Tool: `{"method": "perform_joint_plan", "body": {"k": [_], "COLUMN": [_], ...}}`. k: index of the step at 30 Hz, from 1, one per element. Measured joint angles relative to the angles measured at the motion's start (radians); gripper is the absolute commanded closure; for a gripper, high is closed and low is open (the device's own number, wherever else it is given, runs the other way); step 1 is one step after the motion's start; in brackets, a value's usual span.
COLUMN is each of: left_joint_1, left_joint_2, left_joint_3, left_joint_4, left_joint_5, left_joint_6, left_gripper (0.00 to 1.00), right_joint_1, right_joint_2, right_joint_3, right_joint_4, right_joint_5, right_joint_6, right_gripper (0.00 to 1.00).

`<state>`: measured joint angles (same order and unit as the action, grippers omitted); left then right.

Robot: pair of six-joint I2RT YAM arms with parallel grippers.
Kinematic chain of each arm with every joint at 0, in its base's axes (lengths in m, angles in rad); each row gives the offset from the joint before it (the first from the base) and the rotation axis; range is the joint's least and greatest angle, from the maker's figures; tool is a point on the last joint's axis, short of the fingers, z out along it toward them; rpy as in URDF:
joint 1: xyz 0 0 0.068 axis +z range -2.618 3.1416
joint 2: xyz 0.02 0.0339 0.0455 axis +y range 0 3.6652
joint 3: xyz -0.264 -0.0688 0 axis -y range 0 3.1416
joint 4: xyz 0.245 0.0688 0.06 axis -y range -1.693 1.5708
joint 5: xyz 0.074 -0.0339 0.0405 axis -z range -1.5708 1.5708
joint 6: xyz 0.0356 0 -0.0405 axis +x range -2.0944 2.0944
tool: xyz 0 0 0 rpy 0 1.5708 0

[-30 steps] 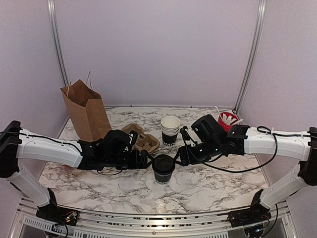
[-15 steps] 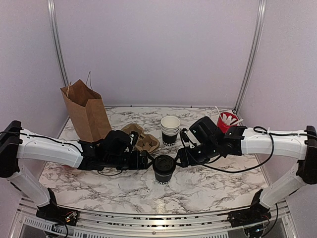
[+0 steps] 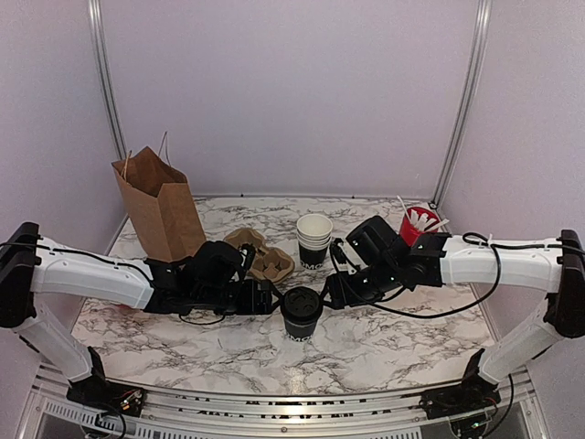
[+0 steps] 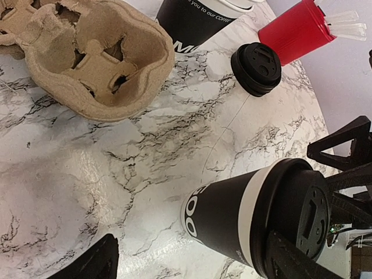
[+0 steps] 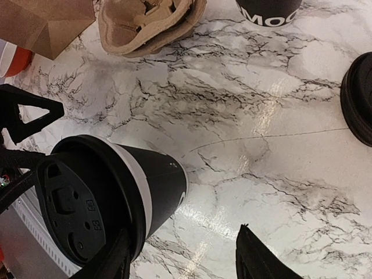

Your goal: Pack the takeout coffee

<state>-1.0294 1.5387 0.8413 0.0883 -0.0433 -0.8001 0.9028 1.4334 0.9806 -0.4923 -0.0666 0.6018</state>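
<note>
One takeout coffee (image 3: 302, 311), a black paper cup with a black lid, stands upright at the table's front centre. My left gripper (image 3: 267, 297) is just left of it and my right gripper (image 3: 331, 291) just right. In the left wrist view the cup (image 4: 250, 215) lies against the right finger (image 4: 296, 261); the left gripper (image 4: 192, 241) is open. In the right wrist view the cup (image 5: 122, 192) sits by the left finger (image 5: 110, 264), and the open right gripper (image 5: 185, 232) has only bare table between its jaws.
A stack of open black cups (image 3: 314, 240) stands behind the coffee. The cardboard cup carrier (image 3: 262, 254) and brown paper bag (image 3: 160, 206) are back left. A red cup of stirrers (image 3: 419, 222) and a loose black lid (image 4: 256, 68) are on the right.
My right arm has barely moved, still close to the lidded cup. The left arm and the cup have stayed put.
</note>
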Motion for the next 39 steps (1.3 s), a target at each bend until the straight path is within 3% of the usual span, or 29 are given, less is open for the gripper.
{"method": "perform_joint_plan", "body": {"k": [39], "left_joint_1": [0.004], "left_joint_2": [0.031], "left_joint_3": [0.005], "left_joint_4": [0.016], "left_joint_5": [0.003], "left_joint_6": [-0.064], "left_gripper": [0.13], "right_joint_1": [0.031], "right_joint_2": [0.053], "right_joint_3": [0.044], "right_joint_4": [-0.029], "right_joint_5": [0.058], "right_joint_6": [0.008], "right_gripper": [0.41]}}
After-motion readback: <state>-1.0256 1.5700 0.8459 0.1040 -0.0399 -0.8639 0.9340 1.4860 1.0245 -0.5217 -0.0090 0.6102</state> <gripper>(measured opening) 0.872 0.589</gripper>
